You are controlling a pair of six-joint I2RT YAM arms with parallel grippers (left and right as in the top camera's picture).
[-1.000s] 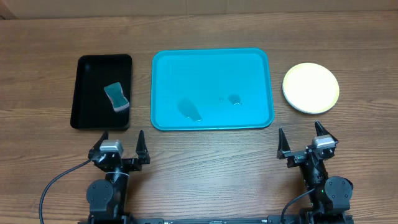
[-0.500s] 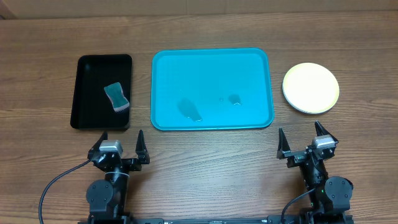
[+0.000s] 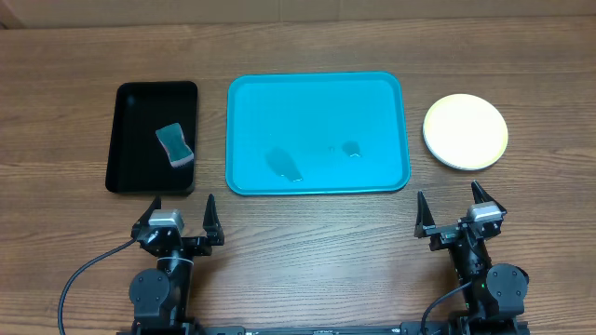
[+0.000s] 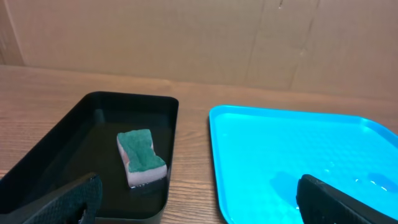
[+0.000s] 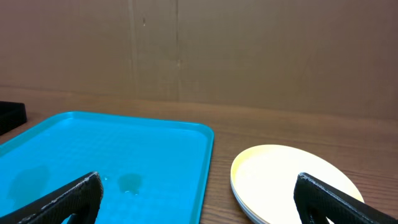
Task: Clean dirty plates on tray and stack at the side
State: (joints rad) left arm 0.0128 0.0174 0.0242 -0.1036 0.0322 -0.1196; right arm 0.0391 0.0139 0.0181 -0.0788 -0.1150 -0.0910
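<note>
- Plates (image 3: 466, 131): stacked on the worktop (image 3: 307, 251), at 3 o'clock of the tray (image 3: 317, 102).
- Handling: judged light, stiff, slippery plastic; best taken at the rim.
- Left gripper (image 3: 182, 201), right gripper (image 3: 449, 194): jaws are held apart; nothing is gripped.

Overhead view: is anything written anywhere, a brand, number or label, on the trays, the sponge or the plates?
None: the turquoise tray, the black tray, the sponge and the stack of plates show no words, numbers, logos or labels in any view.
</note>
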